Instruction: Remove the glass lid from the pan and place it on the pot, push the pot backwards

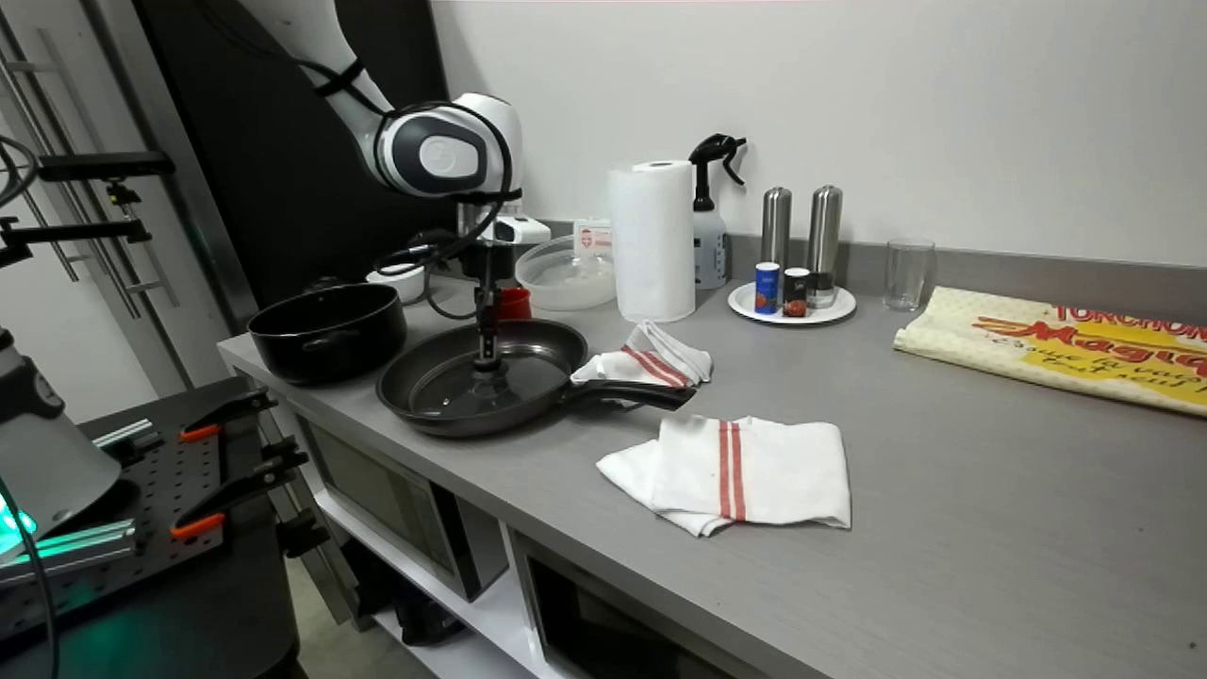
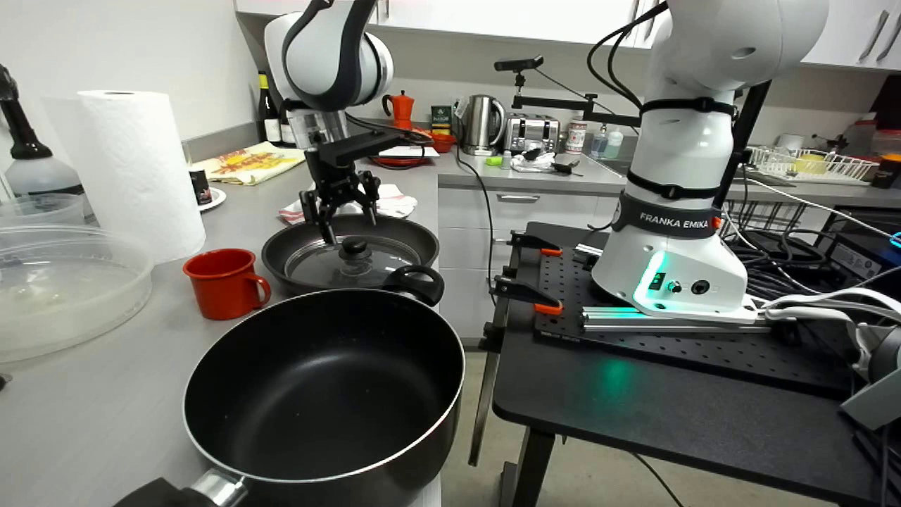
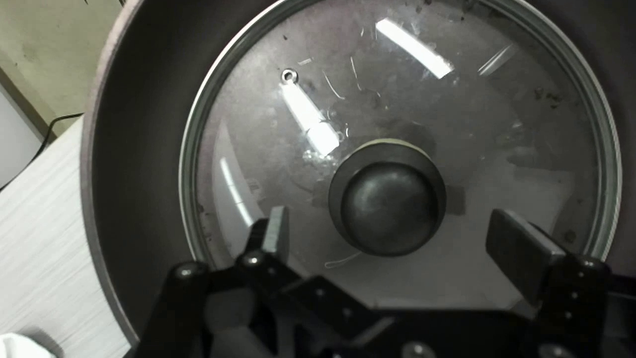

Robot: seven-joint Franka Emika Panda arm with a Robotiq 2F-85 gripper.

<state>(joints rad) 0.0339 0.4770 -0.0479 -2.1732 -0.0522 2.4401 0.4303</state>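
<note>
Lid (image 3: 397, 109) is lying inside the rim of the pan (image 3: 136, 149), its glass catching strips of light and its black knob (image 3: 390, 206) facing up. My gripper (image 3: 395, 237) is standing wide above it, straddling that knob: in the wrist view, with twelve at the top, one pad (image 3: 278, 231) is sitting between eight and nine o'clock of the knob, the opposite pad between three and four, and a gap is showing on either side. The angle is hiding from me whether my pads are touching the glass.

In an exterior view I am taking the pan as my dial. Its handle (image 1: 636, 391) is pointing to three o'clock, and my arm (image 1: 448, 151) is hanging over from about eleven. The pot (image 1: 330, 344) is standing upright toward ten, just beside the pan, on the grey counter (image 1: 971, 490); I am looking into its dark inside in an exterior view.

A striped cloth (image 1: 660, 358) is lying between two and three, right at the handle, and a larger cloth (image 1: 783, 471) is lying folded toward four. A red mug (image 1: 514, 304) is standing just behind the pan toward one, with the clear tub (image 1: 570, 283) sitting beyond it. The paper roll (image 1: 657, 245) is standing toward two, and a plate (image 1: 846, 304) is carrying two small canisters (image 1: 768, 288) between two and three, well apart from the pan.
</note>
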